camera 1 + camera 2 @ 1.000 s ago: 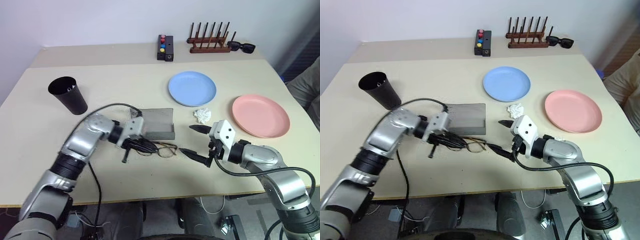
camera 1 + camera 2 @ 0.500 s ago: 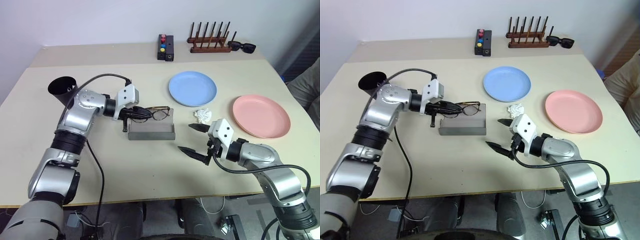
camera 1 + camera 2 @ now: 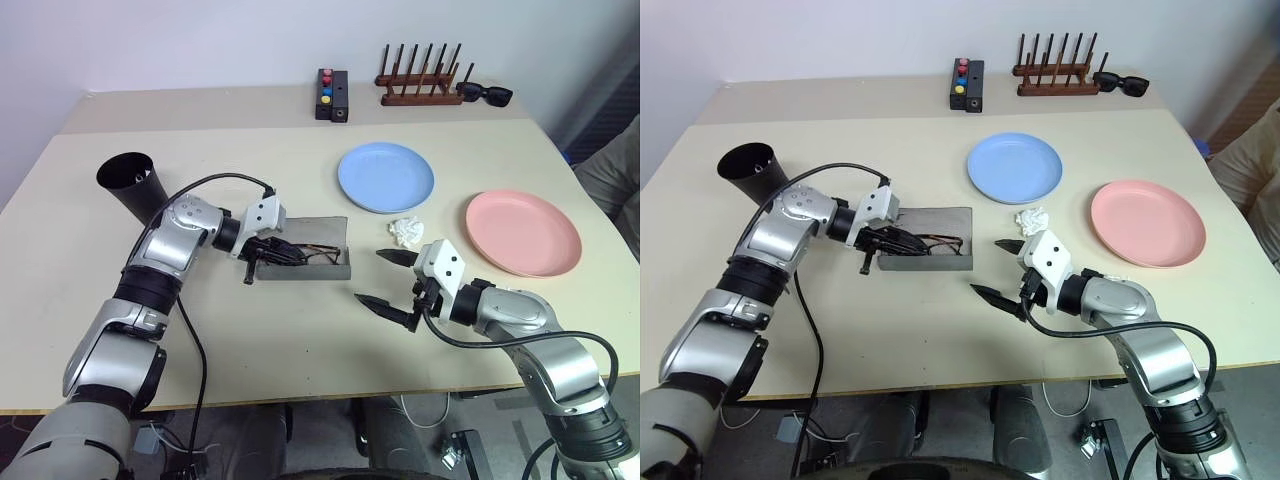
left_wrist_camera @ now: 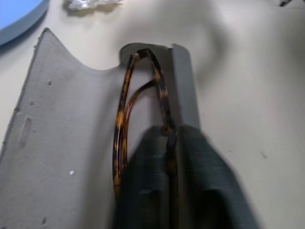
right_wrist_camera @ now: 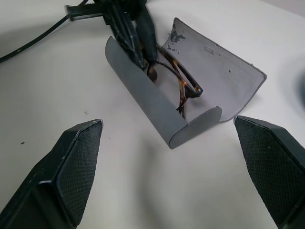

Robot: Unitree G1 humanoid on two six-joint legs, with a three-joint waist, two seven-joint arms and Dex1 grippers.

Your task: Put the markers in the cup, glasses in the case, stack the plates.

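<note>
- Reaching into the open grey case (image 3: 305, 262), the left gripper (image 3: 282, 254) has its black fingers down in the trough with the glasses (image 3: 318, 251).
- Its fingers (image 4: 157, 191) lie close along the frame at one end of the glasses; whether they pinch it or have let go I cannot tell.
- Glasses lie inside the case, folded, their tortoiseshell frame running away from the left fingertips toward the case's far end, with the lid flap lying open beside them.
- Right gripper (image 3: 390, 279) hovers just past that far end of the case, its two fingers spread wide, holding nothing.
- Crumpled white paper (image 3: 404, 231) sits just beyond the right gripper, the light blue plate (image 3: 385, 177) farther behind it.
- Pink plate (image 3: 523, 232) lies to the outer side of the right arm, apart from the blue one.
- Black cup (image 3: 135, 188) stands upright behind the left arm, well off from its gripper.
</note>
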